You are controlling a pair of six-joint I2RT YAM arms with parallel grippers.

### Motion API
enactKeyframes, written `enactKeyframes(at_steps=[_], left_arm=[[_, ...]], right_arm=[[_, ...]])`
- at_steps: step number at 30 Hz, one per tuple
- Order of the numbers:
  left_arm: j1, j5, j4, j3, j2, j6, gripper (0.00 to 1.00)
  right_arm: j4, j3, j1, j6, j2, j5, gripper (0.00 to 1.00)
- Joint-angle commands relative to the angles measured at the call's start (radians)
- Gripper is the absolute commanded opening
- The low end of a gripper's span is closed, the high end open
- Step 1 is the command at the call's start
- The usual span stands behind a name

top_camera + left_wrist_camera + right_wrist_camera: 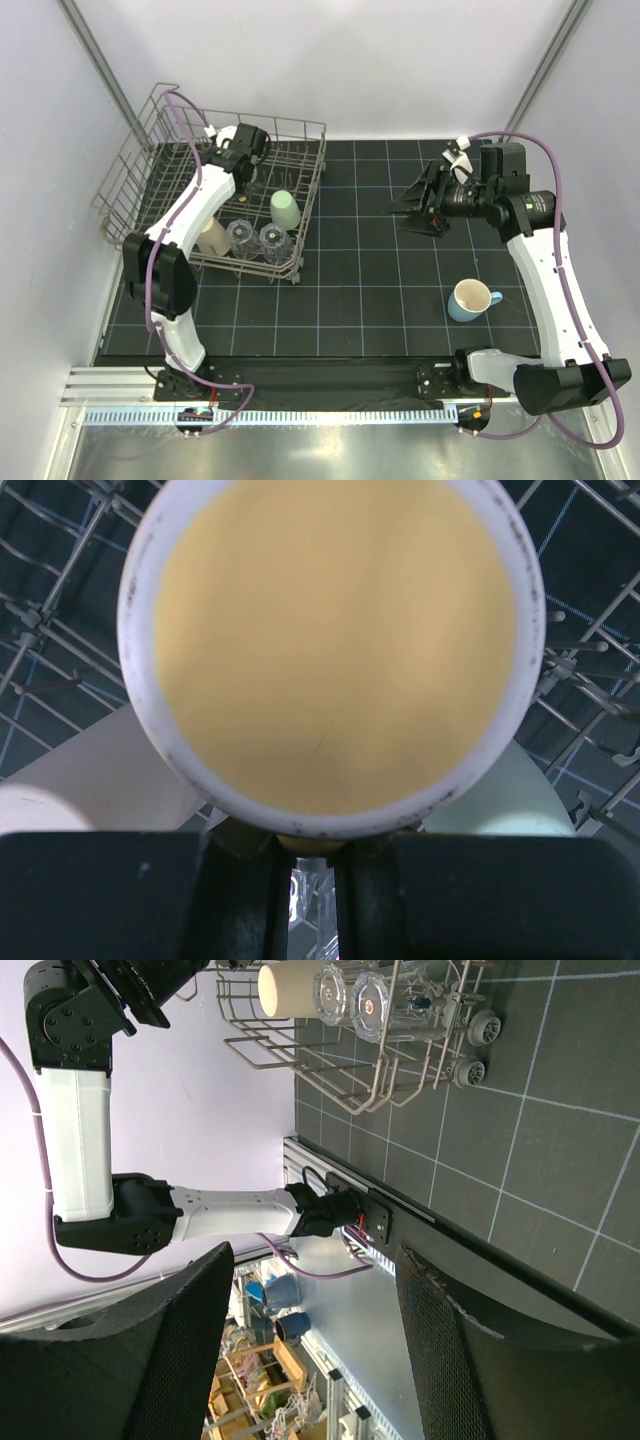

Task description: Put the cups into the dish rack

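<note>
1 cream mug (335, 650) fills the left wrist view, hanging over the dish rack (135, 160). It has a white foot ring scuffed with dark specks and a yolk-yellow underside. It looks stiff and glazed, likely slick, and could chip against the wire. The handle is the sensible hold, and the left gripper (312, 875) pinches narrow, seemingly right there. The right gripper (310, 1345) gapes wide and empty, well right of the rack.
</note>
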Motion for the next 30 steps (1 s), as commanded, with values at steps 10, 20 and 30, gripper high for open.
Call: enactKeyframes(at_steps=[10, 20, 30], left_arm=[[0.029, 0.009, 0.098, -0.044, 0.022, -0.106, 0.0], [0.053, 0.054, 0.117, -0.048, 0.093, -0.126, 0.0], [0.073, 0.074, 0.078, -0.018, 0.153, -0.195, 0.14]], right_arm=[[-0.039, 0.059, -0.019, -0.034, -0.001, 0.004, 0.67], [-0.06, 0.081, -0.03, -0.051, 0.013, 0.009, 0.67], [-0.065, 0.09, -0.035, -0.057, 0.03, 0.013, 0.67]])
